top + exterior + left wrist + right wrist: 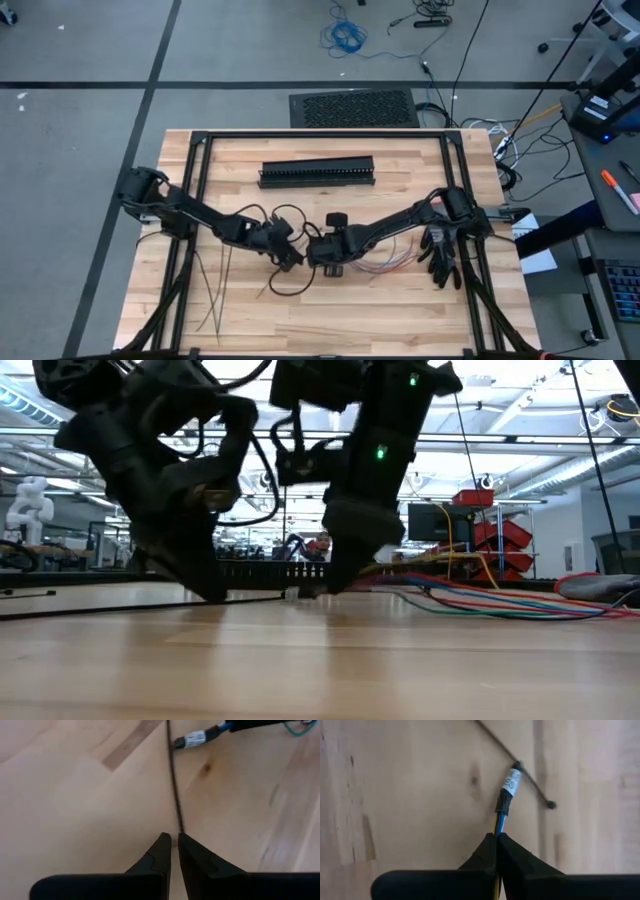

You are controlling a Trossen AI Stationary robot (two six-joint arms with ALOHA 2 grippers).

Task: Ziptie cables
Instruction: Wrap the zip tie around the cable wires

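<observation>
The cables are a loose bundle of coloured wires on the table right of centre, also seen in the low view. Their left end carries a black sleeve and a white label. My right gripper is shut on that end. My left gripper stands just left of it, shut and empty over one ziptie, a thin dark strip. That ziptie runs past the labelled end, and its small head rests on the wood. More zipties lie loose at the near left. My left gripper has nothing between its two fingertips, coming down at a slant from the table's left. The fingers lie along the strip, which runs away from them flat on the table. My right gripper pinches the blue and yellow wires just behind the black sleeve, between its fingertips, slanting down from the table's right. The fingers lie along the wires. The labelled end sticks out past the tips, low over the wood.
A long black slotted duct lies across the far middle of the table. A black glove-like object sits at the right, beside the right arm. A black frame rail borders the wooden top.
</observation>
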